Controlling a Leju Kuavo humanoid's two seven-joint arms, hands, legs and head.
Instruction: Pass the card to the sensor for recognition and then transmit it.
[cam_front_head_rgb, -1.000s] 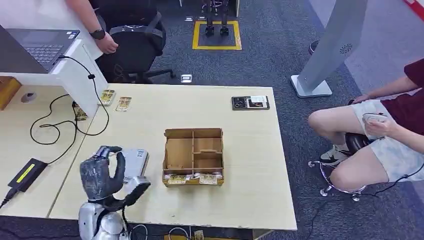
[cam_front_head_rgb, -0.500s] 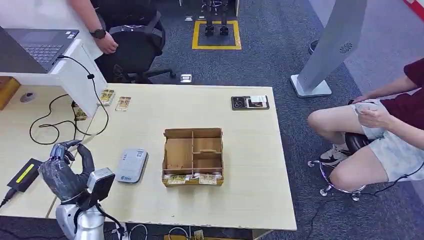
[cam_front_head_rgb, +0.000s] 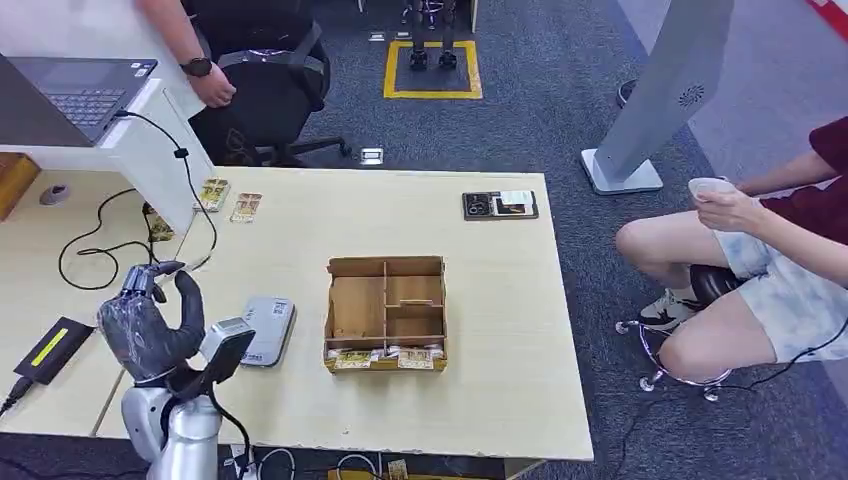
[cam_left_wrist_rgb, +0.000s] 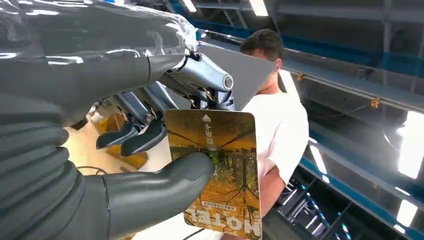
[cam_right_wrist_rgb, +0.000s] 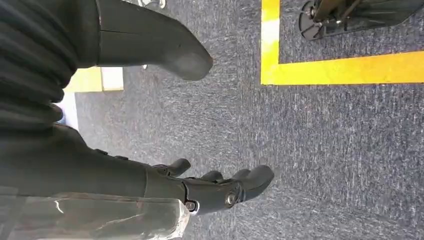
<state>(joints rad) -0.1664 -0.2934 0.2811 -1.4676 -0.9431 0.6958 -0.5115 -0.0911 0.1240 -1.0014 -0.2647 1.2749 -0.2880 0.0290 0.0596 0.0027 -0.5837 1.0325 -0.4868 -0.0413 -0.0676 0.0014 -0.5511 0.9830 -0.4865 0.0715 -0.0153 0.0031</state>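
Card (cam_left_wrist_rgb: 220, 175) is pinched between thumb and fingers of left hand (cam_front_head_rgb: 150, 330), long axis running out past the fingertips; sensor (cam_front_head_rgb: 264, 331) lies just beside it, on its right. Right hand (cam_right_wrist_rgb: 220, 187) hangs empty, fingers loosely apart

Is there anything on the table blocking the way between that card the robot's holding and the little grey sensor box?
Nothing visible does. The left robot hand holds the card just beside the grey sensor, with bare table between them; the wooden box sits on the sensor's far side.

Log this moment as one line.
left hand: holds hotel card | right hand: hanging, holds nothing | sensor: on table
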